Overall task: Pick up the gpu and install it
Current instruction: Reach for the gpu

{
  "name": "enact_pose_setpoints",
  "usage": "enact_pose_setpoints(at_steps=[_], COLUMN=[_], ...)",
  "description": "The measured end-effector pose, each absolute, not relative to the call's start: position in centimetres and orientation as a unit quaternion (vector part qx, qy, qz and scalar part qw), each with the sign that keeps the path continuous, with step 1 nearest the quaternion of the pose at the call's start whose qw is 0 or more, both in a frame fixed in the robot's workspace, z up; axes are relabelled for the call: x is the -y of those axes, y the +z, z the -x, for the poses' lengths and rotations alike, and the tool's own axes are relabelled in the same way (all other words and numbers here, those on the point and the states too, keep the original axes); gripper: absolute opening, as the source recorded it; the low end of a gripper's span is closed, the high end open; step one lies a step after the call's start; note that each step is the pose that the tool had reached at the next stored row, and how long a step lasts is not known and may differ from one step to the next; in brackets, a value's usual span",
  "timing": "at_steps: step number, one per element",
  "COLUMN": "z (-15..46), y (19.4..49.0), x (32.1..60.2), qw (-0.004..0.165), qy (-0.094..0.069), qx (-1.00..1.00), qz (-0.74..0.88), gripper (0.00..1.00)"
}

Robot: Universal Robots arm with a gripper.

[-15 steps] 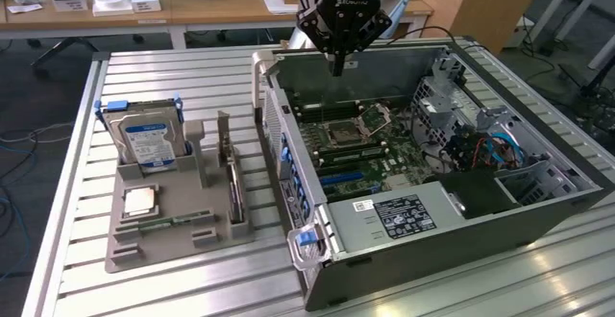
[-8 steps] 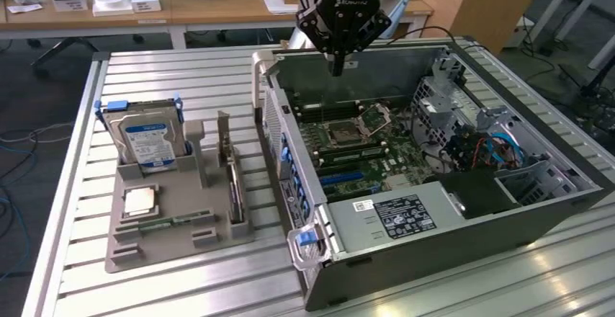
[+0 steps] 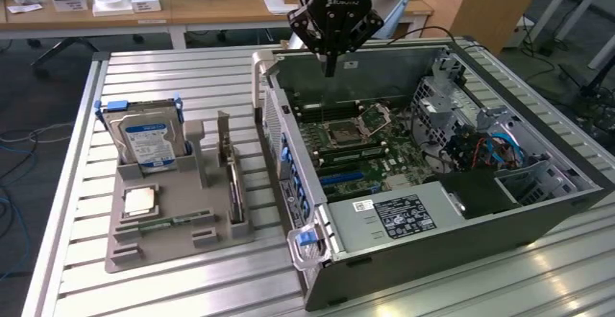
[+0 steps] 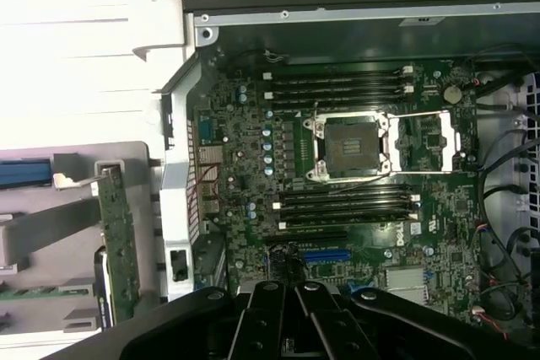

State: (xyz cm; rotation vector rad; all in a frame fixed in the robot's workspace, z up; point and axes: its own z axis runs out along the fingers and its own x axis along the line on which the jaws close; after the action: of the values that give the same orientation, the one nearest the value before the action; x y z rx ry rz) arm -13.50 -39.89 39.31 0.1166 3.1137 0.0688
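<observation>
One slatted metal table (image 3: 173, 65) carries everything. On it, the open computer case (image 3: 404, 259) fills the exterior view from the centre out to three o'clock, its motherboard (image 3: 384, 151) bare. At nine o'clock of the case lies a grey holder tray (image 3: 144, 256), with a hard drive (image 3: 149, 140) standing in a cradle at the tray's twelve o'clock.

The gripper (image 3: 330, 68) hangs over the case's far rim, at twelve o'clock of the motherboard. Its fingers are pressed together with nothing between them.

The gpu (image 3: 229, 162) stands on edge in a slot at the tray's three o'clock side, between the drive cradle and the case wall, well apart from the gripper and at about seven o'clock from it. It has not been lifted, so I judge the step in hand to be the reach for the card.

To do that well:
- The fingers should open before they descend.
- They should come down straight over the card's upper edge and stay clear of the case wall just beside it.
- They should pinch the board's flat faces rather than its components.
- A vertical pull should keep the card from jamming in its slot.

The blue expansion slot (image 3: 341, 179) on the motherboard is empty.
</observation>
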Motion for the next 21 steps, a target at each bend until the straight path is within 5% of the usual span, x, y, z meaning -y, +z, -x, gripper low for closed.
enact_pose_setpoints(at_steps=[21], z=[17.4], y=[39.2], x=[39.9], qw=[0.013], qy=[0.022], qx=[-0.999], qz=[-0.037], gripper=[0.11])
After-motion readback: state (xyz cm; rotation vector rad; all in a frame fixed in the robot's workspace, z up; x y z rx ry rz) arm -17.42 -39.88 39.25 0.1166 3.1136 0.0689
